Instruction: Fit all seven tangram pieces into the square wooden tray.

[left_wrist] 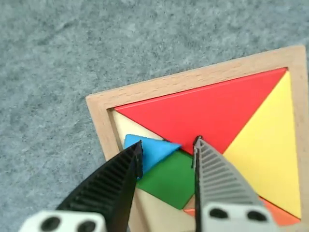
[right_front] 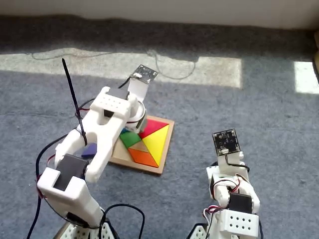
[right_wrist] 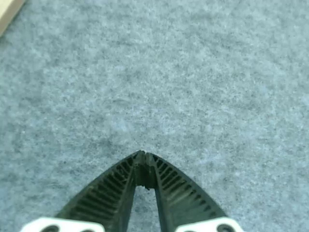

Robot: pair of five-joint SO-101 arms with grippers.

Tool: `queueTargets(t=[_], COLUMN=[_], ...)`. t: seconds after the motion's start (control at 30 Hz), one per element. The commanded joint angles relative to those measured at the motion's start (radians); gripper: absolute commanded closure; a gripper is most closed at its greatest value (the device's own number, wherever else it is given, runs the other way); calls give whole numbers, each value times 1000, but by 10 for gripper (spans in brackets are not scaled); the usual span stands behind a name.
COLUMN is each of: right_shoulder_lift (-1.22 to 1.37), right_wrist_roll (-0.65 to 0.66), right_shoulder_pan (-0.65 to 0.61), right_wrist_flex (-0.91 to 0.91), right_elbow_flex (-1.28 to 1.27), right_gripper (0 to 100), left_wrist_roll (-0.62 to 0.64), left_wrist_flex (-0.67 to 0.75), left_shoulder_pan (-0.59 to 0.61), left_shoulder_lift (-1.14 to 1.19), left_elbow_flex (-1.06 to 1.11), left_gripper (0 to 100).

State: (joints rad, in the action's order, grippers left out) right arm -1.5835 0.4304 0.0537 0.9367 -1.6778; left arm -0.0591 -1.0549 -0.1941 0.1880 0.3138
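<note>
- High view: the square wooden tray (right_front: 142, 168) lies on the grey carpet (right_front: 259, 109), in front of the two arms and nearer the left one.
- The left arm (right_front: 99, 134) stretches over the tray's far-left part and hides it. Beside it I can see a red triangle (right_front: 154, 127), a yellow triangle (right_front: 157, 142), an orange piece (right_front: 144, 158) and a green piece (right_front: 130, 138) in the tray.
- The right arm (right_front: 234, 199) stands well apart from the tray, over bare carpet.
- Left wrist view: the left pincer (left_wrist: 168, 143) hangs over a corner of the tray, jaws parted, with nothing clamped.
- A blue triangle (left_wrist: 154, 150) lies between the two tips. One tip covers its edge and the other stands just clear of its point.
- The blue triangle sits beside the red triangle and overlaps the green piece. Pale tray floor (left_wrist: 126, 126) shows in the corner next to it.
- Right wrist view: the right pincer (right_wrist: 143, 153) is closed tip to tip and empty, above the carpet. A tray corner (right_wrist: 7, 12) shows at the frame's edge.
</note>
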Motion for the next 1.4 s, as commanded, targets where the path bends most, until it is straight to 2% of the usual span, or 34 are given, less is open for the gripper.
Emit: queueTargets(t=[0.0, 0.17, 0.4, 0.6, 0.77, 0.9, 1.0, 1.2, 1.37], right_shoulder_lift=[-12, -12, -12, -12, -12, -12, -12, -12, -12], right_wrist_roll=[0, 0, 0, 0, 0, 0, 0, 0, 0], right_shoulder_pan=[12, 12, 12, 12, 12, 12, 12, 12, 12], right_wrist_flex=[8, 8, 8, 8, 8, 8, 8, 8, 8], right_elbow_flex=[-33, -33, -33, -33, -33, -33, -33, -33, -33], right_gripper=[986, 986, 986, 986, 986, 986, 986, 986, 986], left_wrist_roll=[-2, -3, -3, -3, -5, -11, -89, -384, -499], left_wrist_flex=[8, -52, -58, -58, -64, -180, -241, -242, -212], left_shoulder_pan=[-15, -18, -19, -16, -12, -5, -4, 5, 44], left_shoulder_lift=[44, 114, 119, 24, -67, -165, -237, -346, -349], left_elbow_flex=[-22, -107, -125, -99, -65, -61, -44, 76, 150], left_gripper=[826, 869, 932, 944, 923, 800, 764, 832, 824])
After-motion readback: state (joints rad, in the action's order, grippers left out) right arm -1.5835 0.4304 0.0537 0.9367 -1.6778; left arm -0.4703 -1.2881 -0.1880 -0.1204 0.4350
